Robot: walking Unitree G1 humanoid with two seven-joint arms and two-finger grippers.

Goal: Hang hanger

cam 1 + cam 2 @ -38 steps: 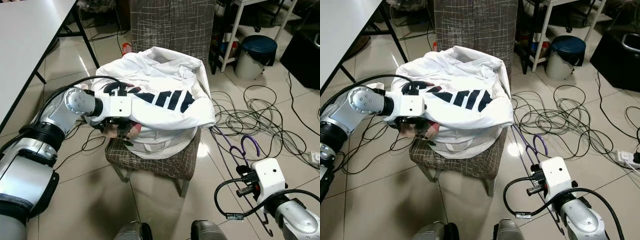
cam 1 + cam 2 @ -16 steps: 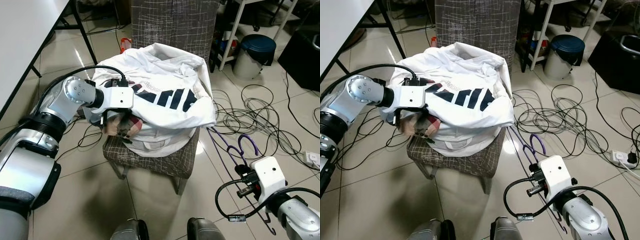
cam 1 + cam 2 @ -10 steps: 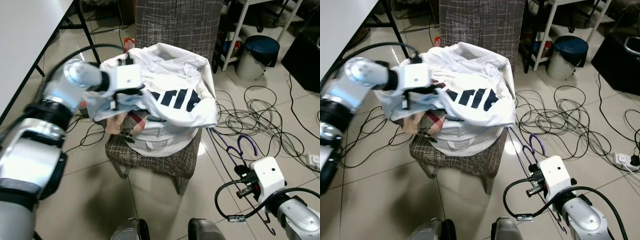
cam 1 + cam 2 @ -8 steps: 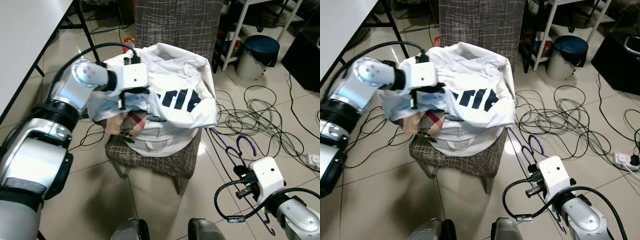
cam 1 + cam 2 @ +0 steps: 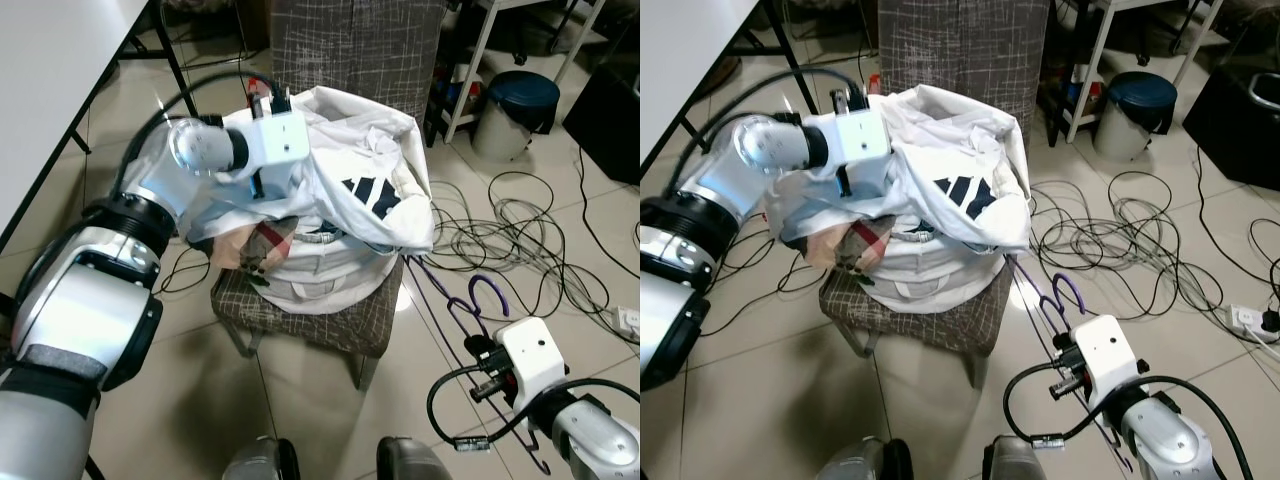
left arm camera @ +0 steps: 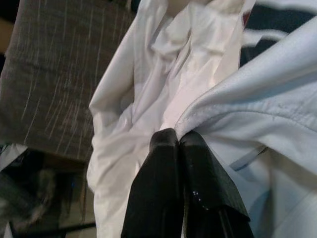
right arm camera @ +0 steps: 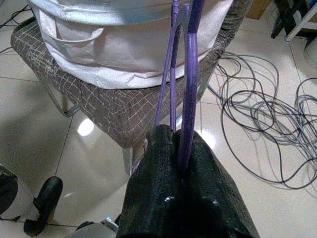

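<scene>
At the far left runs the edge of a white bench (image 5: 50,70) on black legs. Next to it the left arm reaches over a grey cross-hatched chair (image 5: 330,325) piled with laundry. The left tool (image 6: 179,141) has its two black fingers pressed together on a hem of the white T-shirt (image 5: 375,175), holding that edge raised near the chair back; a black printed logo shows on the shirt's slope facing the camera. Under the lifted cloth, at the left front of the pile, lies a plaid garment (image 5: 262,242), and below the shirt a white fabric bag (image 5: 320,278) with a strap on its front sits on the seat.

Right of the chair, a tangle of grey cables (image 5: 510,235) spreads over the glossy tiled floor (image 5: 180,400). Further back stands a round bin with a dark blue lid (image 5: 517,110), beside a white rack leg.

Low at the right, the right tool (image 7: 181,148) is clamped on a purple hanger (image 5: 478,298); its thin bars run up between the fingers toward the chair's front corner, and its hook curls above the white wrist housing, clear of the floor cables. The robot's two feet show at the bottom edge.
</scene>
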